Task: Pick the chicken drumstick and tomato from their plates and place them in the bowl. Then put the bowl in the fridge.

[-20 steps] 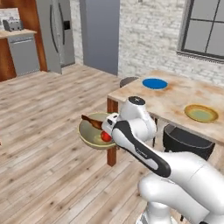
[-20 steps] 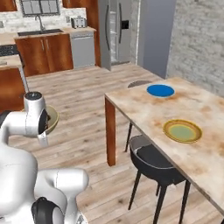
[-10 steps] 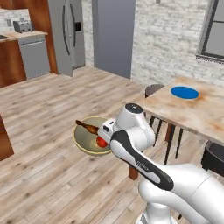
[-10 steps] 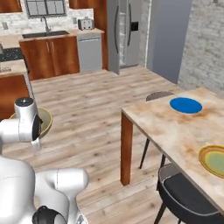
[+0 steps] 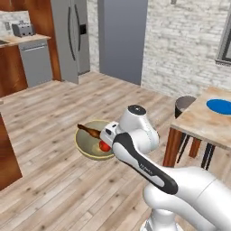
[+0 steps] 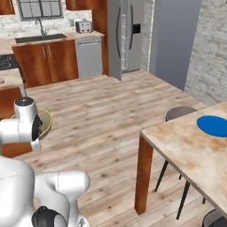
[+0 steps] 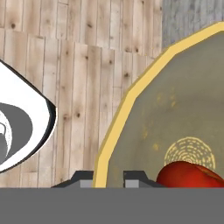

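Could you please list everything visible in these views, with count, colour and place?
bowl: one, olive-tan with yellow rim, held in the air over the wooden floor
tomato: one, red, inside the bowl
drumstick: one, dark reddish-brown, lying across the bowl's rim
plate: one, blue, on the table
table: one, light wood top, brown legs, right side
chair: two, dark, at the table
fridge: one, grey, one door open, back wall
dishwasher: one, grey, beside the fridge
toaster: one, silver, on the counter
sink: one, under the window
gripper: one, dark fingertips, shut on the bowl's rim
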